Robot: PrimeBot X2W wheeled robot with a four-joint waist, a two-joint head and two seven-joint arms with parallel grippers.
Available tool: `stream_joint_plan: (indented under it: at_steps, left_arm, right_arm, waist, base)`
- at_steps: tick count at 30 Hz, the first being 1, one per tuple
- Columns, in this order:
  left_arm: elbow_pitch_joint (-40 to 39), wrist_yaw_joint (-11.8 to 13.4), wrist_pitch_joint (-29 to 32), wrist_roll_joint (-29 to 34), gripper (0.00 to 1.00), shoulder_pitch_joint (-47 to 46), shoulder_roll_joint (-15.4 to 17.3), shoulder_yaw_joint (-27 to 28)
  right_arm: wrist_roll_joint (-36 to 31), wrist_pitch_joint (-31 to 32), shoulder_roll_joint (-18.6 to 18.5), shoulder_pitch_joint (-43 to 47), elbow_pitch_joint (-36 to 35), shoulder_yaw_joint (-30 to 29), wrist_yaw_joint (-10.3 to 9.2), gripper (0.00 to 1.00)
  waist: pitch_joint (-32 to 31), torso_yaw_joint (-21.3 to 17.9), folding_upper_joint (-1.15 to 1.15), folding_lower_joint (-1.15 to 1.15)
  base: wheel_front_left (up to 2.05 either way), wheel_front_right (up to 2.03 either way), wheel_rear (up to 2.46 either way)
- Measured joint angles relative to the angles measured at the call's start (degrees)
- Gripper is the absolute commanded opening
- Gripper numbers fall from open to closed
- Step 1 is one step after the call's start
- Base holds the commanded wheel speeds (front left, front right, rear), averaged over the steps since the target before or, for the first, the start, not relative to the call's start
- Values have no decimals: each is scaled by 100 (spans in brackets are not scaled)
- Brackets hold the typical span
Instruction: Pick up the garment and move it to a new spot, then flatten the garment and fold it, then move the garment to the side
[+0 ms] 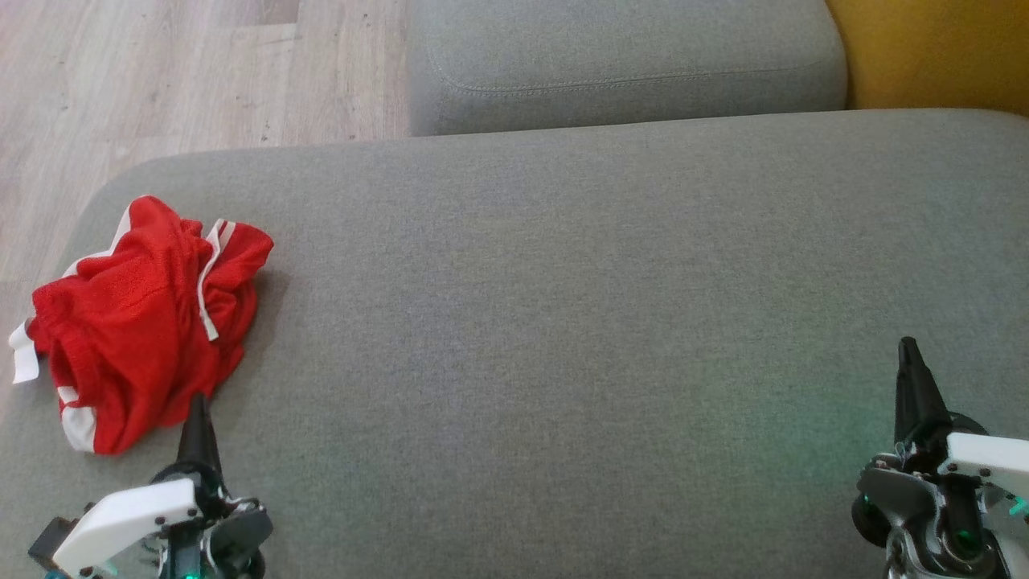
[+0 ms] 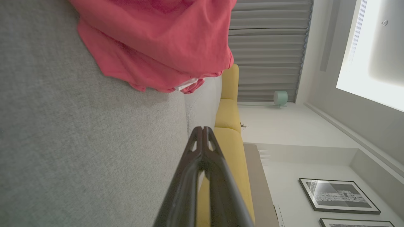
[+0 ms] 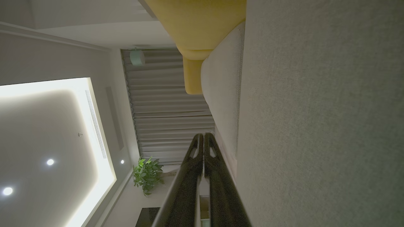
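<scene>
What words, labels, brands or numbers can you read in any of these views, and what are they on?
No readable text in any view.
Red shorts: no print or logo shows, only white stripes.
White strip at the shorts' edge: too small to tell whether it carries any writing.
Framed picture on the wall, left wrist view: a grey image with no legible words.
</scene>
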Motion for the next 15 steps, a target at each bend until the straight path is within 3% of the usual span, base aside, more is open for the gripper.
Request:
stream_joint_plan:
  at_steps: [7, 8, 9, 10, 11, 15]
  left_arm:
    - [0, 0, 0, 0, 0, 0, 0, 0]
    - [0, 0, 0, 0, 100, 0, 0, 0]
    - [37, 4, -1, -1, 100, 7, 1, -12]
    - [110, 5, -2, -2, 0, 32, -1, -30]
    - [202, 5, -2, -2, 100, 78, -5, -38]
    - [400, 5, -34, -1, 100, 322, -15, -67]
  right_arm:
    - [0, 0, 0, 0, 0, 0, 0, 0]
    - [0, 0, 0, 0, 0, 0, 0, 100]
    - [0, -1, 1, 7, 35, 2, 0, 100]
    - [0, -1, 5, 37, 105, 8, -2, 0]
    - [0, -1, 13, 94, 201, 9, -5, 100]
    - [0, -13, 31, 348, 388, 46, -7, 100]
  waist:
    - [0, 0, 0, 0]
    - [0, 0, 0, 0]
    - [0, 0, 0, 0]
    - [0, 0, 0, 0]
    - [0, 0, 0, 0]
    - [-7, 0, 0, 0]
  base:
    - [0, 0, 0]
    - [0, 0, 0]
    - [0, 0, 0]
    - [0, 0, 0]
    - [0, 0, 0]
    - [0, 0, 0]
